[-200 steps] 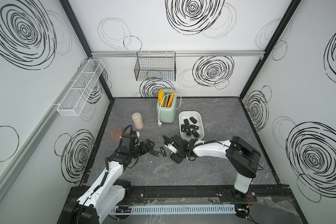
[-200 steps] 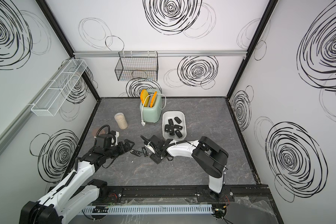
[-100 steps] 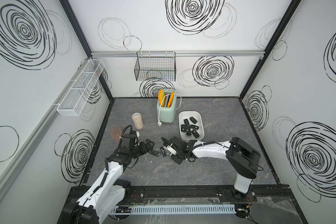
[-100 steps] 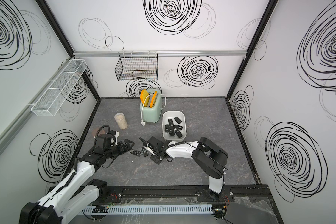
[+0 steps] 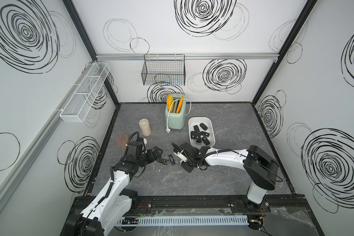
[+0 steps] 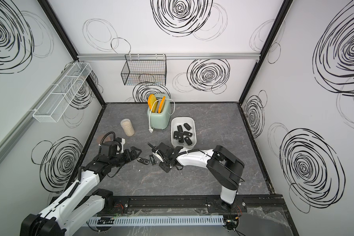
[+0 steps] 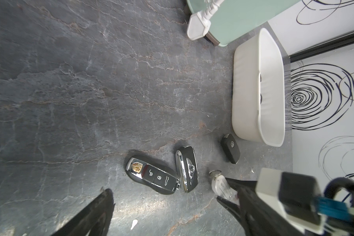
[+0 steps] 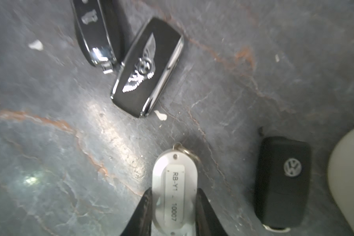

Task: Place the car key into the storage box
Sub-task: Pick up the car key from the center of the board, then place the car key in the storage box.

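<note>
Right of centre on the bench (image 5: 233, 179): a white storage box (image 5: 211, 127) with several black keys (image 5: 198, 135) inside. Just lower left of it, right gripper (image 8: 174, 194) clamped on the long edges of the white car key (image 8: 173, 175); left gripper (image 5: 158, 154) spread wide, empty, left of centre. Might slip from that narrow pinch on lifting, or clip the box wall and land outside.

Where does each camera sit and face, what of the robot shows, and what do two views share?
Top view: high in front, looking down on the table; both arms.
Top view: nearly the same; both arms, open left gripper.
Left wrist: low, facing the storage box; own finger, right gripper.
Right wrist: looks down on white key fob in own fingers.
Shared: both wrist views show the winged-logo key.
</note>
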### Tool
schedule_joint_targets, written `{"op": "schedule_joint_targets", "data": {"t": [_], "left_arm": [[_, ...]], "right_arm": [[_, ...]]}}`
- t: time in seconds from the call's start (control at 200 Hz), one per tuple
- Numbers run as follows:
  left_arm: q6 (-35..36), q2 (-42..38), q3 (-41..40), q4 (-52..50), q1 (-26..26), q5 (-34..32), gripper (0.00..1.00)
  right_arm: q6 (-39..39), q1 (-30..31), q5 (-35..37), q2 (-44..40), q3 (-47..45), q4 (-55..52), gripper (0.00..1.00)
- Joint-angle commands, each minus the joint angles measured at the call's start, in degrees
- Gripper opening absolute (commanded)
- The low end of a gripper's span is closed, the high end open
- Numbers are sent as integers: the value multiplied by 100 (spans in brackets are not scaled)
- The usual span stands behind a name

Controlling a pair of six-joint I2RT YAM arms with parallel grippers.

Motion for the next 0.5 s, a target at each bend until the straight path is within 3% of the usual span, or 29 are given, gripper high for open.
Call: {"op": "schedule_joint_targets", "data": {"t": [0.0, 0.21, 0.49], "left_arm": [[-26, -74, -64, 118, 64, 62, 98], [-83, -47, -64, 214, 65, 136, 98], [-297, 88, -82, 547, 25, 276, 98]], "right_arm": [[331, -105, -248, -515, -4, 32, 29], [728, -563, -406, -1111, -69, 251, 29], [1058, -1251, 523, -1420, 14, 431, 30]]}}
